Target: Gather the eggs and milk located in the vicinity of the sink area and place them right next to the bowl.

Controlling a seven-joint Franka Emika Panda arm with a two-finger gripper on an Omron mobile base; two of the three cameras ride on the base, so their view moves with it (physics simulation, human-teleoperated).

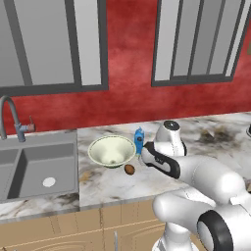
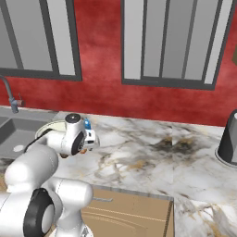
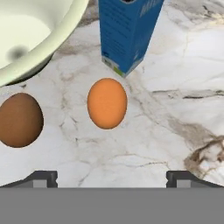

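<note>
On the marble counter the pale bowl [image 1: 112, 149] stands just right of the sink [image 1: 39, 166]. The blue milk carton [image 3: 129, 33] is upright at the bowl's right side. An orange egg [image 3: 107, 103] lies on the counter just in front of the carton. A dark brown egg [image 3: 20, 119] lies beside it, close under the bowl's rim [image 3: 39, 52]. My gripper [image 3: 111, 178] hovers above the orange egg, open, with nothing between its fingertips [image 3: 43, 177]. In the left base view the brown egg [image 1: 129, 169] and the carton [image 1: 139, 139] show beside my arm.
The curved faucet [image 1: 10, 115] rises at the sink's back left. A dark grey appliance [image 2: 229, 139] stands far right on the counter. Bare marble [image 2: 152, 157] stretches between it and the bowl. The counter's front edge [image 1: 117, 201] runs above wooden cabinets.
</note>
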